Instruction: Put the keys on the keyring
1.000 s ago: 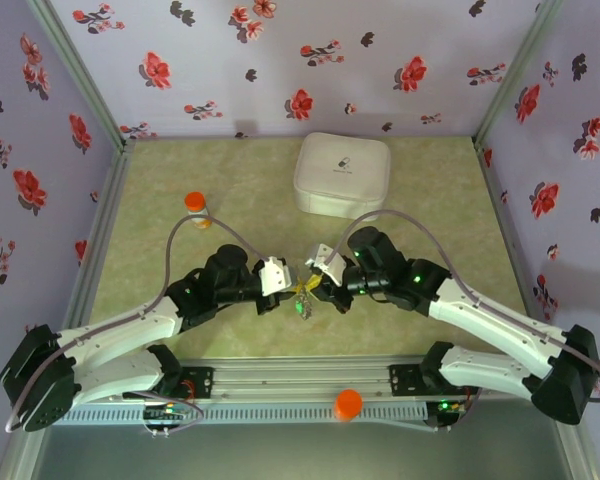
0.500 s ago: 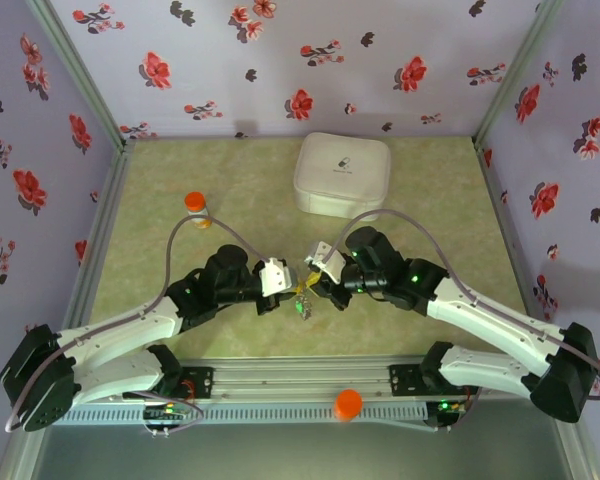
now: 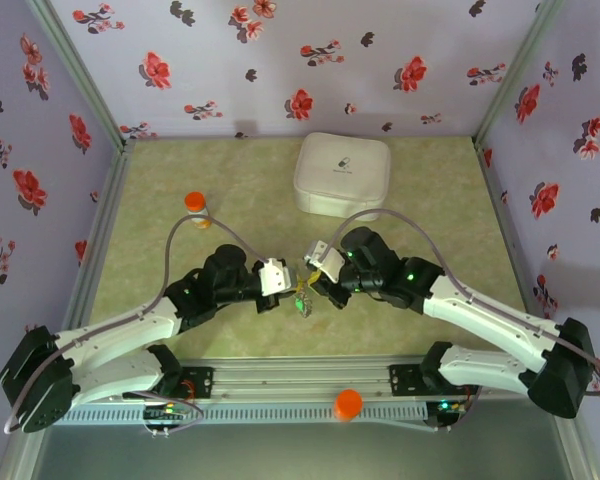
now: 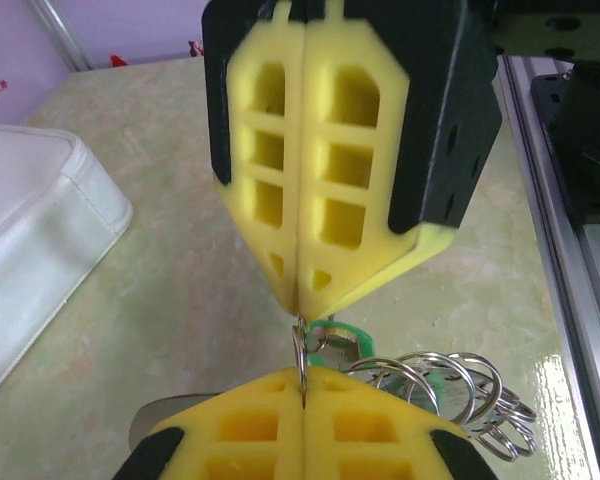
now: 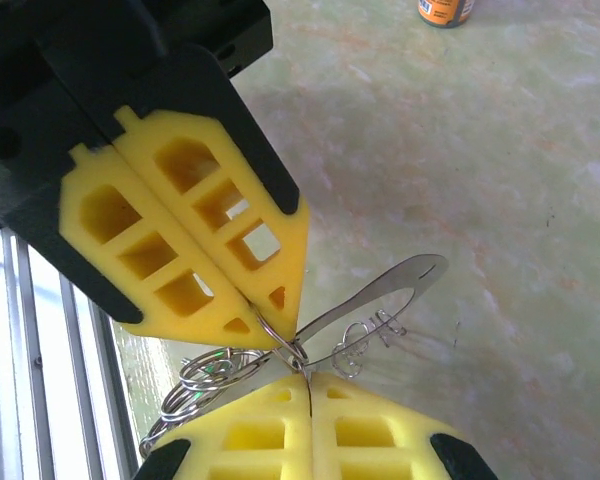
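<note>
Right wrist, both jaws clamped shut on keyring (image 5: 355, 300), long axis slanting up-right, keys (image 4: 334, 334) hanging beside tips.

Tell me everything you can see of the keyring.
The keyring is a thin grey metal oval loop, lying almost flat above the table. One end is pinched where the shut left gripper and right gripper meet tip to tip. Small silver rings bunch beside that end, with a green key head.
</note>
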`<move>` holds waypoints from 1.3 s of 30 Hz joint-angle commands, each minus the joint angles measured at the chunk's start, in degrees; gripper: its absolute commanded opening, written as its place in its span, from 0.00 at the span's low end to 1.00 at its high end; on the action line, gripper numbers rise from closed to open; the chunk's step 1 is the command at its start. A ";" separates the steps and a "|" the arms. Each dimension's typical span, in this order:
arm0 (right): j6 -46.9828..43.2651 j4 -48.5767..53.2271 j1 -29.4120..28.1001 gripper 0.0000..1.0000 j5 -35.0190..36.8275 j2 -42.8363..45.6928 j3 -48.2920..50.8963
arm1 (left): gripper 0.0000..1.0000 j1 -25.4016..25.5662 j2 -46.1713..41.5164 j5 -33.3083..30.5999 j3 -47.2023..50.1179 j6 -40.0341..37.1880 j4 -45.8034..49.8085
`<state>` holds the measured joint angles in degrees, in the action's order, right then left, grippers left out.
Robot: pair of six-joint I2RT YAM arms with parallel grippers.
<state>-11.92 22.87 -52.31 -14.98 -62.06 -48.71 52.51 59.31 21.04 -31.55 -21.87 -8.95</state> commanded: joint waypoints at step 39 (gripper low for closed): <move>-11.91 -8.58 0.77 0.37 -5.50 10.53 7.97 | 0.00 -2.41 1.78 13.89 10.19 11.25 -33.54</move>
<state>-21.32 14.79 -51.75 -19.07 -50.94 -40.34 50.52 60.86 32.32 -21.41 -11.86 -37.15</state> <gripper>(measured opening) 0.369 0.060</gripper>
